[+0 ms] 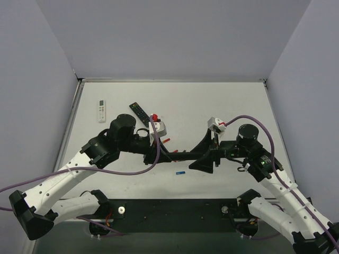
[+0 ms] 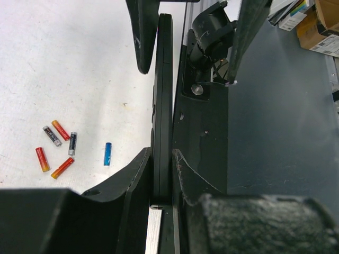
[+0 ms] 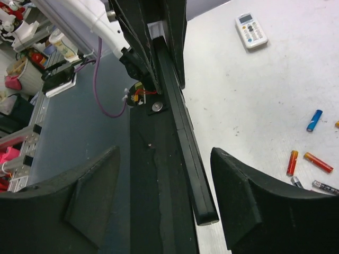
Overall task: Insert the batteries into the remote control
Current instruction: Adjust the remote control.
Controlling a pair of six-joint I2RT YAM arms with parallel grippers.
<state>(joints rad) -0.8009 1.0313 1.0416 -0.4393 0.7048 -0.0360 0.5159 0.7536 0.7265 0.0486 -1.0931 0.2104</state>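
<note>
The slim black remote control (image 1: pixel 180 155) hangs edge-on above the table between the two arms. My left gripper (image 2: pixel 161 159) is shut on one end of it (image 2: pixel 162 100). My right gripper (image 3: pixel 167 182) is open, and its fingers (image 3: pixel 249 190) straddle the remote's other end (image 3: pixel 204 206) with a gap on each side. Several loose batteries lie on the white table: red-orange ones (image 2: pixel 62 168), dark ones (image 2: pixel 72 143) and a blue one (image 2: pixel 107 153). The blue battery (image 1: pixel 180 172) lies just below the held remote in the top view.
A white remote (image 1: pixel 101 110) and a black remote with coloured buttons (image 1: pixel 139 113) lie at the back left. The dark base plate (image 1: pixel 175 211) runs along the near edge. Grey walls enclose the table on three sides.
</note>
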